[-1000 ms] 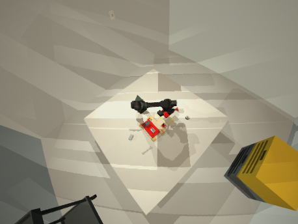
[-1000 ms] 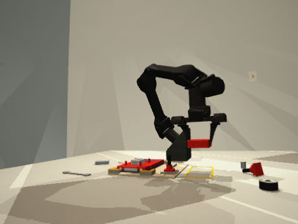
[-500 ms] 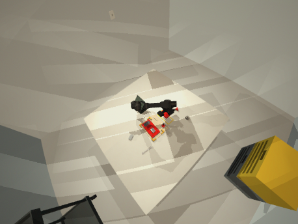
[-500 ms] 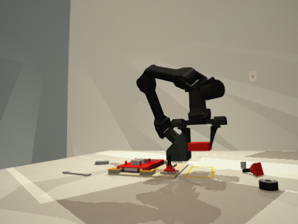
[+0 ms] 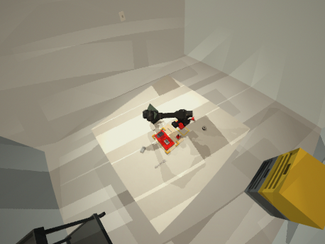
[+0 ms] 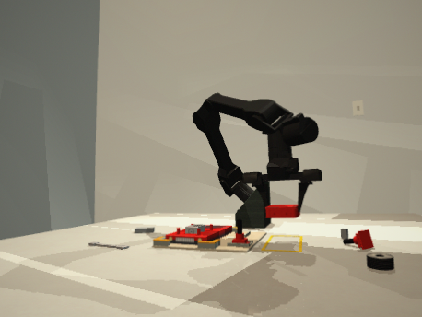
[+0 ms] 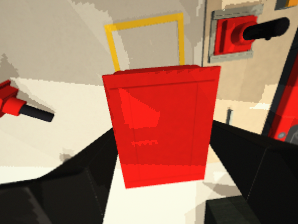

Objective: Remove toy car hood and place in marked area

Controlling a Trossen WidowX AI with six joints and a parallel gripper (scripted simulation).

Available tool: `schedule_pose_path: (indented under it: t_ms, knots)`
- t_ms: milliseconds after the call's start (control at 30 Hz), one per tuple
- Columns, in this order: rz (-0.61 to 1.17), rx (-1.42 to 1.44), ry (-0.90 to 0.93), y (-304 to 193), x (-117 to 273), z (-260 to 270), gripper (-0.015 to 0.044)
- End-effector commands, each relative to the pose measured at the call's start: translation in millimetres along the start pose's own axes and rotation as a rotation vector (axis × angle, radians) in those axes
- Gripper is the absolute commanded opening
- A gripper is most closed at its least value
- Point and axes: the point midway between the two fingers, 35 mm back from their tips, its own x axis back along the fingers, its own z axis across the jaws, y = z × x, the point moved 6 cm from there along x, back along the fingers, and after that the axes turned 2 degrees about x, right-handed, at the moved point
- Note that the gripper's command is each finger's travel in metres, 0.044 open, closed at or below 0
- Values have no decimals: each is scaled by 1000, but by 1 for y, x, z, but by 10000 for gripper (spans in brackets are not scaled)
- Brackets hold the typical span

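The hood, a flat red panel (image 5: pixel 181 126) (image 6: pixel 282 212) (image 7: pixel 165 150), is held level by my gripper (image 5: pixel 181 125) (image 6: pixel 283 211) (image 7: pixel 160 127), which is shut on its two sides. It hangs well above the table. The marked area, a yellow outline (image 6: pixel 282 251) (image 7: pixel 145 21), lies on the table below it; in the wrist view the outline shows beyond the hood's far edge, its near part hidden. The red toy car (image 5: pixel 162 142) (image 6: pixel 216 232) (image 7: pixel 291 107) stands hoodless on the beige board (image 6: pixel 256 241) (image 7: pixel 240 95), its grey engine part showing.
A red part with a black post (image 6: pixel 240 239) (image 7: pixel 234 35) stands on the board between car and outline. Another red part (image 6: pixel 365 240) (image 7: pixel 7 100) lies on the outline's other side, near a black disc (image 5: pixel 204 128) (image 6: pixel 380 262). A wrench (image 6: pixel 108 246) and grey block (image 5: pixel 142 150) (image 6: pixel 144 229) lie beyond the car.
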Motion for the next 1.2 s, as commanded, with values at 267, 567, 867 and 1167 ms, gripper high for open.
schedule_pose_path:
  t_ms: [267,567,867,1167]
  knots:
    - [0,7,-7,-1,-10,-1,0]
    - [0,7,-7,-1,-16,-1,0]
    - [0,7,-8,-2,-21,-1,0]
    - [0,6,-8,-2,-27,-1,0]
